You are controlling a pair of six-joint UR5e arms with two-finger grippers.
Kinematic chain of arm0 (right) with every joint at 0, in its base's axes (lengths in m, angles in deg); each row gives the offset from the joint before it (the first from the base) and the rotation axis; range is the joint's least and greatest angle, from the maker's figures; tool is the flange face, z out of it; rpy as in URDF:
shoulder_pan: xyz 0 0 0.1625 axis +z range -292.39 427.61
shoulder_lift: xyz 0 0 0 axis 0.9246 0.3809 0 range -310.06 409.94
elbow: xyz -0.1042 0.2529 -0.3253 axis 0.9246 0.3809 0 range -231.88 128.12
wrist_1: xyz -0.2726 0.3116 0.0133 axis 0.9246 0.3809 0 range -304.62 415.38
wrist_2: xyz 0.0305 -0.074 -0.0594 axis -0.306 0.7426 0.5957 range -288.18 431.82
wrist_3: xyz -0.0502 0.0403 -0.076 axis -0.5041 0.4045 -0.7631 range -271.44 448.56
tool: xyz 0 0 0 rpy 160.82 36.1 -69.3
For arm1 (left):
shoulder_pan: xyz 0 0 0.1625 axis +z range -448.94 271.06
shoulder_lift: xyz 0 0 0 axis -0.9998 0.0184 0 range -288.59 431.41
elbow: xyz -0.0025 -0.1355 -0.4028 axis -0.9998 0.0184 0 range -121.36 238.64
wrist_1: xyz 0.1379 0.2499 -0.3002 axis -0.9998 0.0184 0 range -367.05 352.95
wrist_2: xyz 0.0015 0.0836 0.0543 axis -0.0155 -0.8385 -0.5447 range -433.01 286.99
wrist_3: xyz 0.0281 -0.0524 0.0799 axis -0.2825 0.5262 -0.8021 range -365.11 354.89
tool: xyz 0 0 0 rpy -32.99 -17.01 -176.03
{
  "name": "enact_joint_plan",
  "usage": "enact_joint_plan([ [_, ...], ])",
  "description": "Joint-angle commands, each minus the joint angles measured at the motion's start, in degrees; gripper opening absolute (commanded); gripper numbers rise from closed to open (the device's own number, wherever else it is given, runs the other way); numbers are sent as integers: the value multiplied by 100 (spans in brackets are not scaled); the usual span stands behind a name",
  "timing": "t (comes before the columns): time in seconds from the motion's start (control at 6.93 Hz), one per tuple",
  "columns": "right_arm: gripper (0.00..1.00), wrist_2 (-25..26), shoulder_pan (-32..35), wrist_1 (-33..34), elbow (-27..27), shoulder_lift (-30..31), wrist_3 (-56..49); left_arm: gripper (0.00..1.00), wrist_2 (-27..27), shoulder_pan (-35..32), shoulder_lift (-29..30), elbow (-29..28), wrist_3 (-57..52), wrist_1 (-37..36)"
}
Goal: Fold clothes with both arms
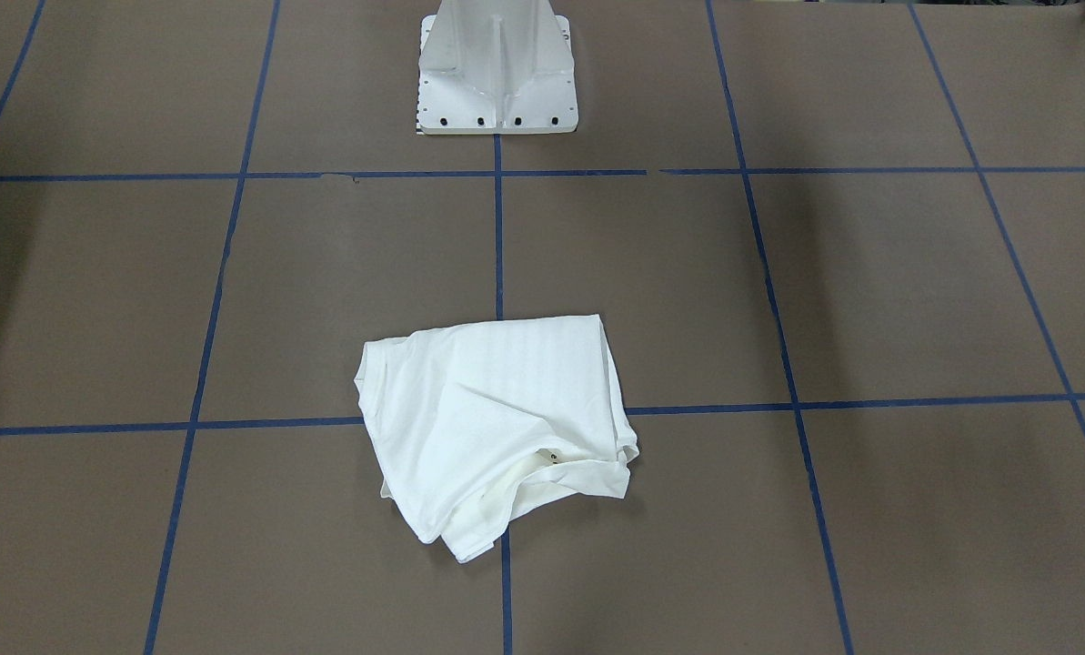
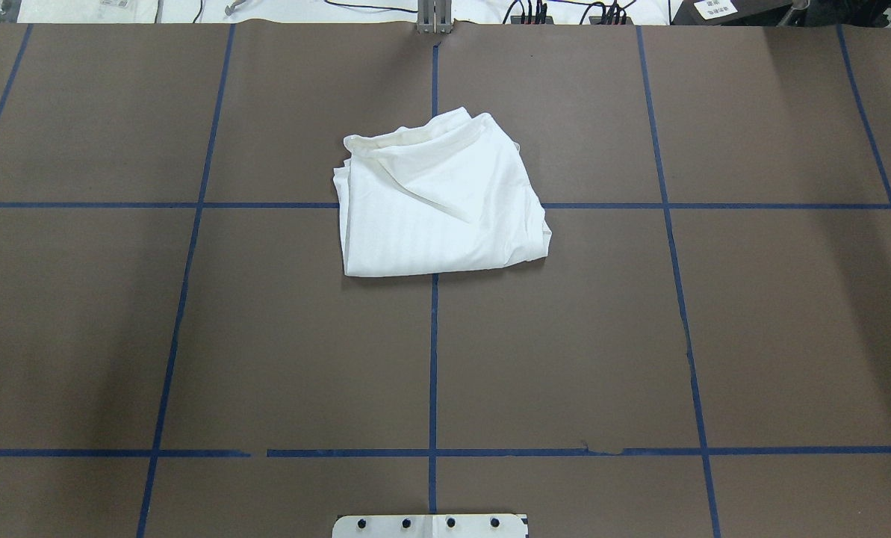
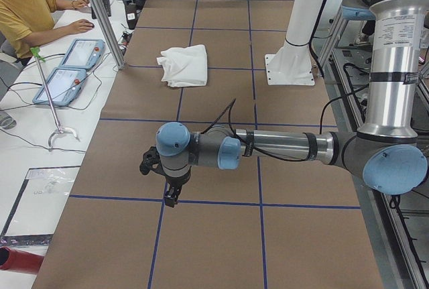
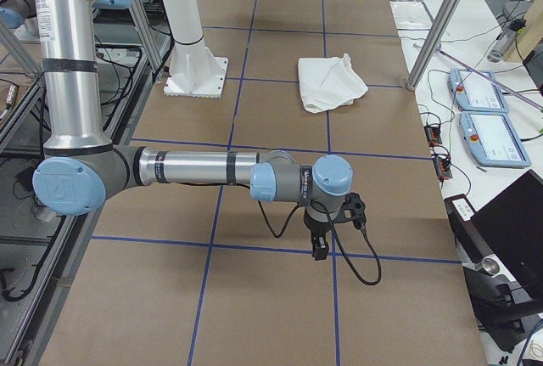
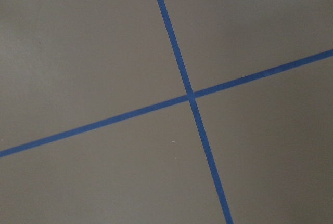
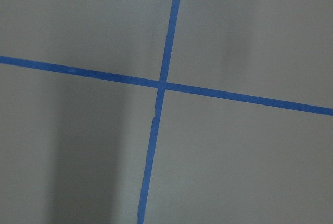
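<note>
The white T-shirt lies bunched in a rough folded heap on the brown table, over a blue tape crossing on the centre line. It also shows in the exterior left view and the exterior right view. My left gripper hangs over a tape crossing far from the shirt, at the table's left end. My right gripper hangs over a crossing at the right end. Both show only in the side views, so I cannot tell whether they are open or shut. The wrist views show only bare table and tape.
The white pedestal base stands at the robot's edge of the table. An operator sits beside the table with two teach pendants. Metal posts stand along that edge.
</note>
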Motion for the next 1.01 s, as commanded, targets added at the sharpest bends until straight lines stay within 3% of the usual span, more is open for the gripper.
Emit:
enact_joint_plan([
  [0.0,100,36,4,-22,-16,144,-8,100,45,25,-28,13,-32,-42],
  [0.87,100,45,4,-365,63,303,1,100,18,17,-28,127,-6,-15],
])
